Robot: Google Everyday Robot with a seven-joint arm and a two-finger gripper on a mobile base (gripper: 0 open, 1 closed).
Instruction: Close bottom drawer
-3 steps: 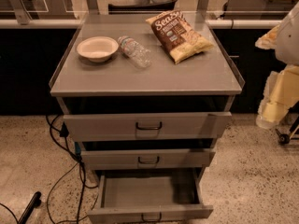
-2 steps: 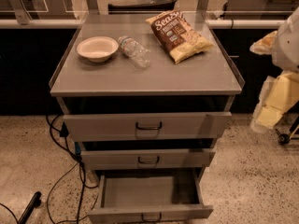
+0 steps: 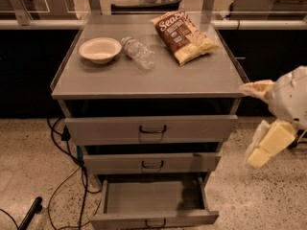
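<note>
Grey metal cabinet (image 3: pixel 144 80) in centre frame, three drawers. Bottom drawer (image 3: pixel 152 199) is at the cabinet's base, just above the floor. It is pulled well out toward the near side, with the tray interior showing. Its narrow front with a small dark handle (image 3: pixel 155 222) is at the bottom edge of frame. Middle drawer (image 3: pixel 152 163) sits out slightly, with a dark gap above it. Top drawer (image 3: pixel 151 128) is also out a little, with a dark bar handle in the middle of its front.

On the cabinet top, a white bowl (image 3: pixel 100 49) is at far left. A clear plastic bottle (image 3: pixel 138 53) lies on its side just right of the bowl. A brown-and-yellow chip bag (image 3: pixel 184 36) lies flat at far right.

Gripper (image 3: pixel 266 145), cream coloured, hangs right of the cabinet, about level with the top and middle drawers and apart from all three. White arm housing (image 3: pixel 292 97) sits above it. The gripper is wide open.

Black cables (image 3: pixel 67 171) run over the speckled floor (image 3: pixel 29 162) left of the cabinet. A dark stick-like object (image 3: pixel 29 213) lies at the near left corner.
</note>
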